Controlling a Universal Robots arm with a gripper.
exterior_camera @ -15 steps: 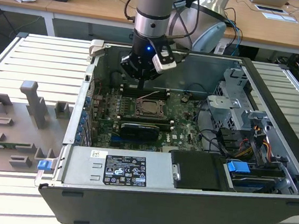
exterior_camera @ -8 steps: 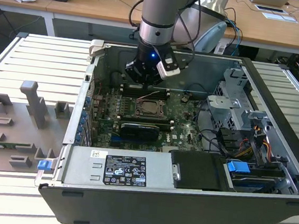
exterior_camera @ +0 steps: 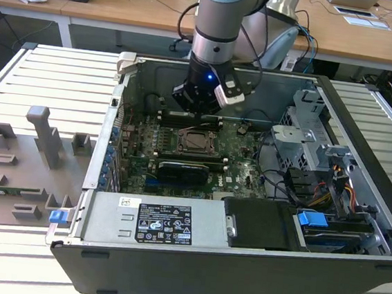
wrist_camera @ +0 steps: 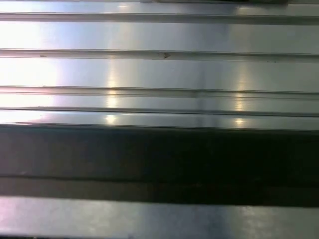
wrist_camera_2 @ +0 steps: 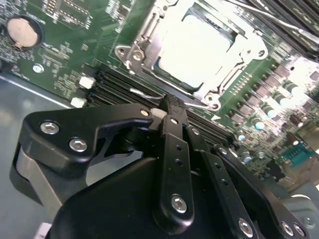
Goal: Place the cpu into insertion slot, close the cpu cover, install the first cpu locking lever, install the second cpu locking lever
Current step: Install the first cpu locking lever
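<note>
My black gripper (wrist_camera_2: 167, 107), fingers pinched together on nothing, hovers beside the silver-grey square cpu (wrist_camera_2: 199, 45) seated under its silver metal cover frame (wrist_camera_2: 142, 47); I should press squarely, I judge.

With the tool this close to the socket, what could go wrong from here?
The tool sits low over the motherboard, right beside the cpu cover. A slightly off descent might scrape the memory slots beside the socket. The cpu lies in the socket with the frame over it; pushing the thin wire lever sideways could bend it.
</note>
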